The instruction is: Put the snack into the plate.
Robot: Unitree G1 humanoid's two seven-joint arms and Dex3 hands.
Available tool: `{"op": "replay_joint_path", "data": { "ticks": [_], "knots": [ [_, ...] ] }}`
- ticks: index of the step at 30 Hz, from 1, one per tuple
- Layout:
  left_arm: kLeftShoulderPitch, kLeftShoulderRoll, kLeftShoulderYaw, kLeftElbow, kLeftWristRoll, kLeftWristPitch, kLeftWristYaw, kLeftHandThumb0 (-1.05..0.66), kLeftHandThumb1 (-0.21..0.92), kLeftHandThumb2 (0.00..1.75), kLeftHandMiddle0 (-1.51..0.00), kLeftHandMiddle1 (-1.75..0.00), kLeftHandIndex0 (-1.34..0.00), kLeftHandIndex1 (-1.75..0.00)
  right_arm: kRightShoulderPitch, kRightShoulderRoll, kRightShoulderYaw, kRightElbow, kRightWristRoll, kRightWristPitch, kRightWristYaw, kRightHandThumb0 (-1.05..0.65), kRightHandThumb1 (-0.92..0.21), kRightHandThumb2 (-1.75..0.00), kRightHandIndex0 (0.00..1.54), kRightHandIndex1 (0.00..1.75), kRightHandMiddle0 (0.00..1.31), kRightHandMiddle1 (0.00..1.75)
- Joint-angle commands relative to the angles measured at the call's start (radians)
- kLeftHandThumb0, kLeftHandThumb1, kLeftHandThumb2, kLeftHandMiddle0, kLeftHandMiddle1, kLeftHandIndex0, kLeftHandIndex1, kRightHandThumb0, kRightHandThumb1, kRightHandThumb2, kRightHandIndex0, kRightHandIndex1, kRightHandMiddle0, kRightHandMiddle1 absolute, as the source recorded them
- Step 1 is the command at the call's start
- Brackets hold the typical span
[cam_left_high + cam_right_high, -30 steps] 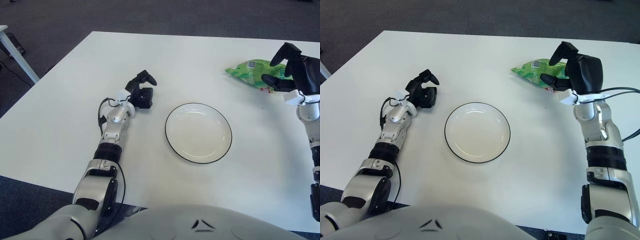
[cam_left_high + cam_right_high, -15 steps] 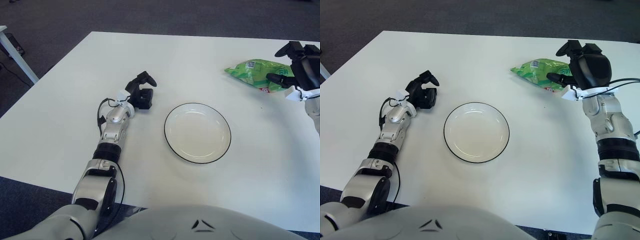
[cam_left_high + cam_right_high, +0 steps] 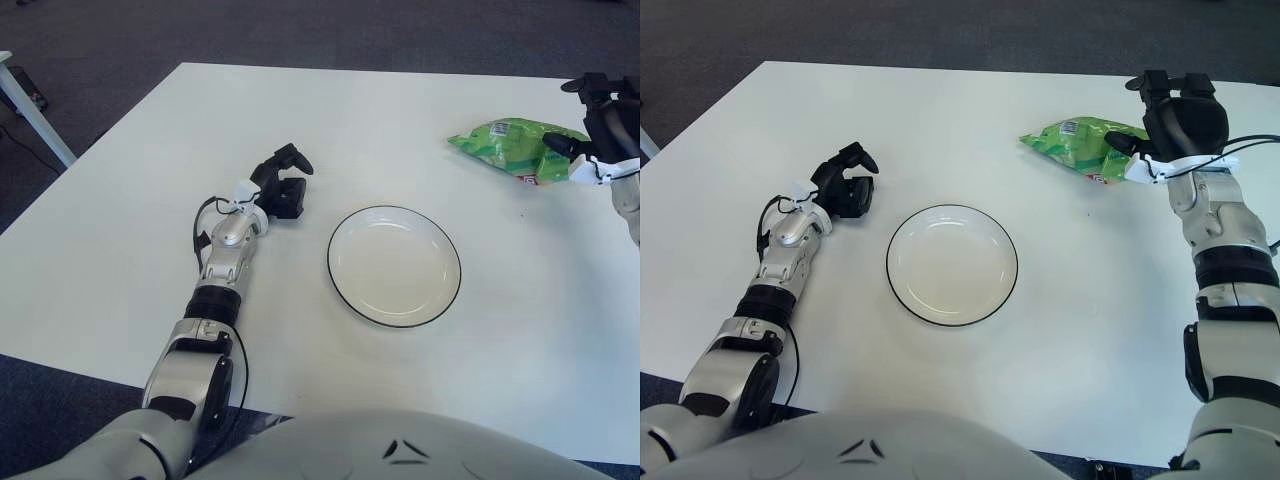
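Note:
The snack, a green bag (image 3: 1078,148), lies flat on the white table at the far right. The white plate with a dark rim (image 3: 952,264) sits empty at the table's middle, well to the left of and nearer than the bag. My right hand (image 3: 1137,115) is at the bag's right end, fingers spread, one finger raised above it and the thumb (image 3: 1118,143) low over the bag's edge; it does not hold the bag. My left hand (image 3: 284,182) rests on the table left of the plate, relaxed and empty.
The white table (image 3: 130,200) reaches to the left and front edges, with dark carpet beyond. A white table leg (image 3: 30,110) stands on the floor at the far left.
My right hand has moved right and away from me, from above the bag's middle to its right end. The bag, the plate and my left hand have stayed put.

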Motion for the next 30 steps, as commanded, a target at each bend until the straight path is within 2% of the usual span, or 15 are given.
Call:
{"op": "replay_joint_path", "data": {
  "ticks": [1, 6, 16, 30],
  "knots": [
    [0.082, -0.008, -0.007, 0.043, 0.007, 0.005, -0.009, -0.42, 0.5, 1.09, -1.17, -1.75, -0.47, -1.75, -0.048, -0.019, 0.028, 0.042, -0.003, -0.012, -0.015, -0.91, -0.92, -1.09, 0.02, 0.44, 0.0, 0.61],
    [0.086, -0.005, -0.013, 0.035, 0.018, 0.006, -0.002, -0.43, 0.49, 1.1, -1.18, -1.75, -0.48, -1.75, -0.107, -0.008, 0.043, 0.091, 0.033, -0.021, 0.024, -0.91, -0.92, -1.11, 0.01, 0.4, 0.0, 0.58],
    [0.109, -0.003, -0.033, -0.028, 0.043, 0.04, 0.021, -0.44, 0.46, 1.15, -1.22, -1.75, -0.5, -1.75, -0.19, 0.041, 0.056, 0.229, 0.122, -0.039, 0.149, -0.89, -0.92, -1.05, 0.0, 0.31, 0.0, 0.67],
    [0.135, 0.007, -0.061, -0.093, 0.109, 0.044, 0.079, -0.45, 0.42, 1.19, -1.25, -1.75, -0.53, -1.75, -0.247, 0.102, 0.068, 0.32, 0.215, -0.026, 0.299, -0.88, -0.92, -1.05, 0.0, 0.22, 0.0, 0.7]
  ]
}}
